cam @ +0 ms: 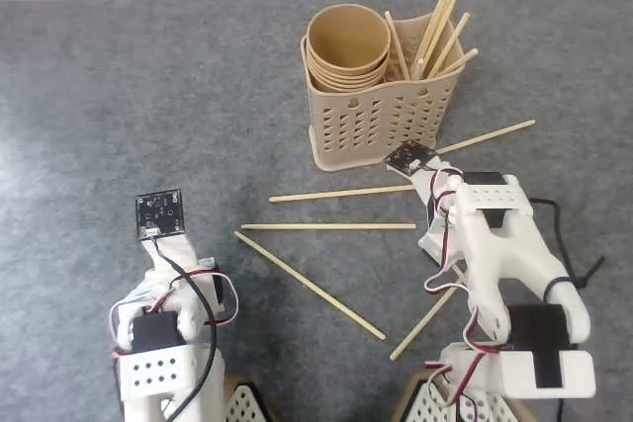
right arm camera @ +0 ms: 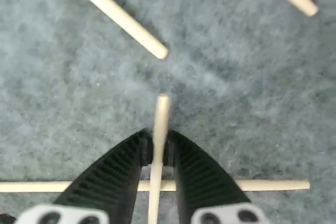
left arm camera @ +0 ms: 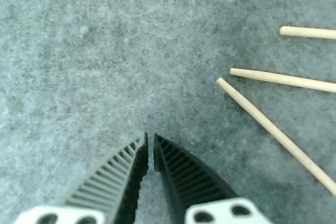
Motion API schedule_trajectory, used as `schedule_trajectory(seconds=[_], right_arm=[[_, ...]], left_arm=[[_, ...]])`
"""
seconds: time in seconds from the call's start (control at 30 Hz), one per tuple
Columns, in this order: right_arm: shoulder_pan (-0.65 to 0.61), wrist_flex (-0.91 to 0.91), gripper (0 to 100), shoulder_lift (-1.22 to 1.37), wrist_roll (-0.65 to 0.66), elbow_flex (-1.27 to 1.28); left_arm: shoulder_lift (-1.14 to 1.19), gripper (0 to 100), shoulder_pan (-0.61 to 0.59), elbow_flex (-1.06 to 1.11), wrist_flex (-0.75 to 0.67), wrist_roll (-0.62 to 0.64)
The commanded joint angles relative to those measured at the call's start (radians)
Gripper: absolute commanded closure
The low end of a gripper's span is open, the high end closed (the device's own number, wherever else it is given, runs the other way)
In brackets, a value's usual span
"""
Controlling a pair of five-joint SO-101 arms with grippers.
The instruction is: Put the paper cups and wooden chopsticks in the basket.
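The beige slotted basket stands at the back of the mat. It holds stacked paper cups and several wooden chopsticks. My right gripper is shut on a chopstick, whose tip pokes out past the fingers, low over the mat just in front of the basket. A second chopstick lies crosswise under the jaws. My left gripper is shut with nothing in it, over bare mat at the front left. Three chopstick ends lie off to its side.
More loose chopsticks lie on the grey mat between the arms: a long slanted one, a level one and another near the basket's foot. One sticks out by the basket's right side. The left arm sits front left.
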Motion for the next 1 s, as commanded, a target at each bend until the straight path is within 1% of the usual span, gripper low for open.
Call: schedule_trajectory(seconds=[0.0,0.13,0.23,0.43,0.5,0.57,0.63,0.7,0.97], right_arm=[[-0.008,-0.013,98.8,0.002,0.0,-0.034],[-0.008,-0.002,99.2,-0.018,-0.003,-0.066],[-0.008,0.073,99.2,-0.096,-0.003,-0.144],[-0.015,0.351,99.2,-0.298,0.002,-0.457],[-0.012,0.41,99.2,-0.344,0.002,-0.586],[-0.01,0.432,99.2,-0.378,0.002,-0.7],[-0.013,0.415,99.2,-0.401,0.002,-0.787],[-0.018,0.358,99.2,-0.424,0.002,-0.838],[-0.11,-0.031,99.2,-0.437,-0.003,-0.856]], left_arm=[[-0.012,99,0.005,-0.004,-0.009,-0.009],[-0.012,99,0.005,-0.004,-0.009,-0.009],[-0.012,99,0.005,-0.004,-0.009,-0.009],[-0.012,99,0.005,-0.004,-0.011,-0.009],[-0.012,99,0.005,-0.004,-0.011,-0.009],[-0.012,99,0.005,-0.004,-0.011,-0.009],[-0.012,99,0.005,-0.004,-0.011,-0.009],[-0.012,99,0.005,-0.004,-0.011,-0.009],[-0.012,99,0.005,-0.004,-0.011,-0.009]])
